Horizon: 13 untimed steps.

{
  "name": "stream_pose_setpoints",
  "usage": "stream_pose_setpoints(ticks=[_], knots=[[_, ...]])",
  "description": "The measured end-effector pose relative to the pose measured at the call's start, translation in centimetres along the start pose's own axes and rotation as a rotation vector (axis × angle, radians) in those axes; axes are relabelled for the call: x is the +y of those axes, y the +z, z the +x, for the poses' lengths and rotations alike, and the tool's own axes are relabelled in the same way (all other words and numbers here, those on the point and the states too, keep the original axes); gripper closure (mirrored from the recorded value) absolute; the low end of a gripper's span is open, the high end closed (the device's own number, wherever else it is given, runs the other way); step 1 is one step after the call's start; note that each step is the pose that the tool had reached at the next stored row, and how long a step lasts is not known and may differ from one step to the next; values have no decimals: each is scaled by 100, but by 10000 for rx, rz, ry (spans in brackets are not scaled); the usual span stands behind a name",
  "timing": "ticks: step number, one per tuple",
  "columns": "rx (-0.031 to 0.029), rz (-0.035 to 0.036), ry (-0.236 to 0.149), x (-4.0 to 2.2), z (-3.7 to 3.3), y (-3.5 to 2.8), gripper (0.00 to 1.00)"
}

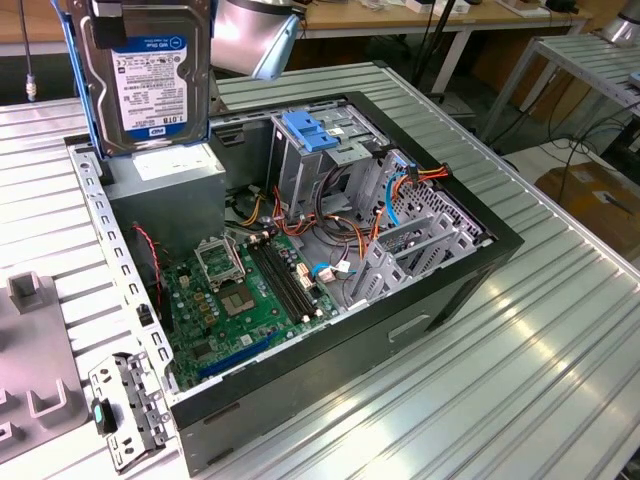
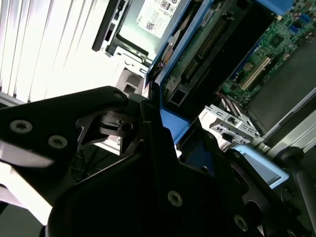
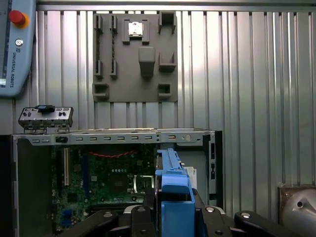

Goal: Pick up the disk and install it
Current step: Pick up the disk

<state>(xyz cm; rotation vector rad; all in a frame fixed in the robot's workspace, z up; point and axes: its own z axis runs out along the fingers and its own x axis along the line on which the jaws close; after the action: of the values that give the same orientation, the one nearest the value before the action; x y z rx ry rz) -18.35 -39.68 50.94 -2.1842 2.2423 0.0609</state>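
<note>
Jaws are clamping the blue carrier frame of the disk point(image 1: 150, 70). Beneath them the worktop point(image 1: 560, 380) is carrying the open computer case point(image 1: 440, 300), and inside it the grey drive cage point(image 1: 295, 180) is standing below and to one side. The disk is hanging straight down from the jaws, long axis upright.

Bright light, harsh white glare

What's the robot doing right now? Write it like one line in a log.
gripper: shut on disk by its blue frame | disk: held up over open computer case | install: not yet done
</note>
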Motion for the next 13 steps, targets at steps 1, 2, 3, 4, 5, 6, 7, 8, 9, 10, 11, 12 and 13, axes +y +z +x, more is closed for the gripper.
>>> stream_pose_setpoints(ticks=[1,2,3,4,5,6,7,8,9,10,11,12,13], knots=[[0,0,-1,-12,3,1,63],[1,-1,-1,-32,4,0,63],[1,-1,0,-53,6,1,63],[1,-1,0,-73,9,1,63],[2,-2,0,-92,12,2,63],[0,-1,-1,-113,18,3,63],[1,-1,0,-128,30,3,63],[2,-2,0,-140,44,4,63],[0,-1,0,-150,62,6,63],[1,-1,0,-159,80,7,63],[0,-1,0,-174,100,10,63],[-1,0,0,-189,108,13,63],[0,0,0,-222,119,15,63]])
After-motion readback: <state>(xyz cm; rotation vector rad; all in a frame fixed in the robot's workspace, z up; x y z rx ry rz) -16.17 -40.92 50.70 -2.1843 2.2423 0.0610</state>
